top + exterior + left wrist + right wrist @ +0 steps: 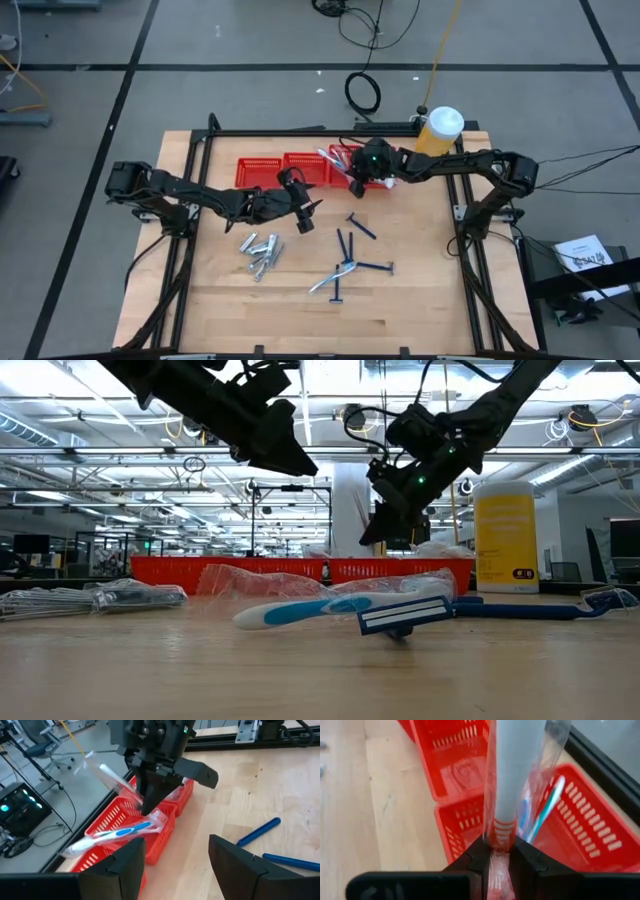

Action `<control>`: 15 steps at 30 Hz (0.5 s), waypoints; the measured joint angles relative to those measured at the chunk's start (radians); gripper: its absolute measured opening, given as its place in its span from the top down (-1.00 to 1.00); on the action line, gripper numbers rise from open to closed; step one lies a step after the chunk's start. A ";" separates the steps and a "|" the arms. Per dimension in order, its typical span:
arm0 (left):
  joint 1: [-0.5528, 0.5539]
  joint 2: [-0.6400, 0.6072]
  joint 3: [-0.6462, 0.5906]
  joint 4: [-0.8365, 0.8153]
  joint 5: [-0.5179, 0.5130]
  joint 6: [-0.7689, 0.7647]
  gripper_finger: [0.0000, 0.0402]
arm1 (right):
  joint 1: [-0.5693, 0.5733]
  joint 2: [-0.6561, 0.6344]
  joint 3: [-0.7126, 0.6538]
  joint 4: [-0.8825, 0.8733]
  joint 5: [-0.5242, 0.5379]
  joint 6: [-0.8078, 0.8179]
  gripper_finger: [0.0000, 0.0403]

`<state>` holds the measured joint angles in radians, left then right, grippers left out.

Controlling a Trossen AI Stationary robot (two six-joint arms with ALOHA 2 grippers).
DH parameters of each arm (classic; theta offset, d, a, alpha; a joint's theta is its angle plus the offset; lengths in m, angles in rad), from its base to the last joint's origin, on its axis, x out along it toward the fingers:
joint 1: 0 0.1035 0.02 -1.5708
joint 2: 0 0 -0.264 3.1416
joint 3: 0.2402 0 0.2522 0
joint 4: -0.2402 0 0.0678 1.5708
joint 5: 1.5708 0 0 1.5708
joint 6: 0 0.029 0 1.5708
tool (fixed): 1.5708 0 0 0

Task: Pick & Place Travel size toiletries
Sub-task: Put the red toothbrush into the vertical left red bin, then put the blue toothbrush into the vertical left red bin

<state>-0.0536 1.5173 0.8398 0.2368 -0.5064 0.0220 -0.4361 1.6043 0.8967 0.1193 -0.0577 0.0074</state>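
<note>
Clear plastic wrap is pinched between the fingers of my right gripper (499, 851), which is clamped on a wrapped toothbrush packet (515, 780). In the right wrist view the packet stands up from the jaws, with a white handle and a teal-striped stick showing through the wrap. I read this gripper (358, 183) as poised over the rightmost of the red mesh baskets (300, 168), at the far side of the table (420, 290). One more wrapped white-and-blue toothbrush (117, 834) lies across a basket rim in the left wrist view.

My left gripper (303, 212) hangs just in front of the baskets with its fingers (129, 861) spread apart and nothing between them.

Nearer the front, short silvery tubes (260, 252) lie in a loose cluster. To their right, slim dark-blue sticks (362, 228) and a white-teal one (333, 278) are scattered on the wood. A yellow white-capped bottle (438, 132) stands at the far right corner.
</note>
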 joint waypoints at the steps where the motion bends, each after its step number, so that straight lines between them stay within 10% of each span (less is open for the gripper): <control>1: 0.000 0.000 0.000 -0.005 0.000 -0.005 -0.06 | 0.001 0.000 0.000 -0.002 0.003 0.001 0.76; 15: 0.001 0.000 0.000 -0.027 0.004 -0.032 -0.04 | 0.001 0.000 0.000 0.050 0.073 0.065 0.07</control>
<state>-0.0528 1.5173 0.8398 0.2096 -0.5021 -0.0105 -0.4347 1.6043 0.8967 0.1696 0.0150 0.0725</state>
